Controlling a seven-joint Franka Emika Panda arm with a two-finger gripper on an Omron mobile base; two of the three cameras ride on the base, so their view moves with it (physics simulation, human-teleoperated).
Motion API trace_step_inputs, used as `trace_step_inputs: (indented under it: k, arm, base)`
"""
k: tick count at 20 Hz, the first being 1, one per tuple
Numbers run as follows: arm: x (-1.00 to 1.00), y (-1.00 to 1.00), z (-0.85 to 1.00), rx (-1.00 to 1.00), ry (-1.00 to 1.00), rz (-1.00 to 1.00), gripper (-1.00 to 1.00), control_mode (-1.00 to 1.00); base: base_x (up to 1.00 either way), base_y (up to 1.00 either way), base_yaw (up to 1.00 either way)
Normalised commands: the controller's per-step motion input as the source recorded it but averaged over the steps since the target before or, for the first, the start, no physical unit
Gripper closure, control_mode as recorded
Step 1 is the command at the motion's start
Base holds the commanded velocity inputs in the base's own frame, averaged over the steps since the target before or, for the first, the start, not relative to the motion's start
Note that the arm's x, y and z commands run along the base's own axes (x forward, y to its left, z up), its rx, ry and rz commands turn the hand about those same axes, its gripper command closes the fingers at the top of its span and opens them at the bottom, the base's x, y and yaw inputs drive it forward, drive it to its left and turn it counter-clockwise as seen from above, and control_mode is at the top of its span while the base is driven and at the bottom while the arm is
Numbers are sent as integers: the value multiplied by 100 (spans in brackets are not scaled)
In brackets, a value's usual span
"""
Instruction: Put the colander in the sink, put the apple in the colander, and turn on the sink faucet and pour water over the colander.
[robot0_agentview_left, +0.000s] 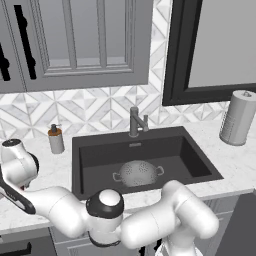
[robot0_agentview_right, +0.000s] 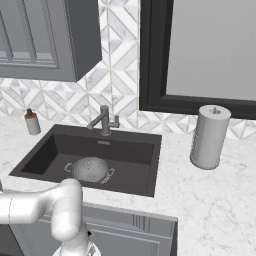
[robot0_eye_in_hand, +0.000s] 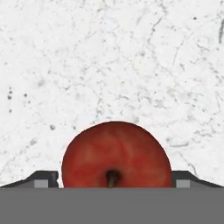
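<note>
Apple (robot0_eye_in_hand: 116, 155) rests on marble counter (robot0_eye_in_hand: 109, 61) between the open gripper (robot0_eye_in_hand: 113, 179) tips, not yet clamped. Judged light, firm, smooth, rollable; best pinched across its widest middle.

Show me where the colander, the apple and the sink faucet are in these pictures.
colander (robot0_agentview_left: 138, 173): left base view, on its perforated bowl, inside the sink.
apple (robot0_eye_in_hand: 116, 153): hand view, on its red skin above the stem.
sink faucet (robot0_agentview_left: 134, 122): left base view, on its upright post.
</note>
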Motion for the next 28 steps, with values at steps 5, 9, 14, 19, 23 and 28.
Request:
trace_step_inputs:
  k: [5, 9, 14, 19, 23, 28]
  arm:
    - [0, 0, -5, 0, 0, 0, 100, -100]
    - [0, -14, 0, 0, 0, 0, 100, -100]
    - [0, -81, 0, 0, -1, -2, 100, -100]
    - [0, -99, 0, 3, 0, -8, 100, -100]
    - [0, -100, 0, 1, 0, -15, 100, -100]
    - [0, -93, 0, 0, 0, -24, 100, -100]
  base:
    - [0, 0, 0]
    - [0, 0, 0]
    - [0, 0, 0]
    - [0, 0, 0]
    - [0, 0, 0]
    - [0, 0, 0]
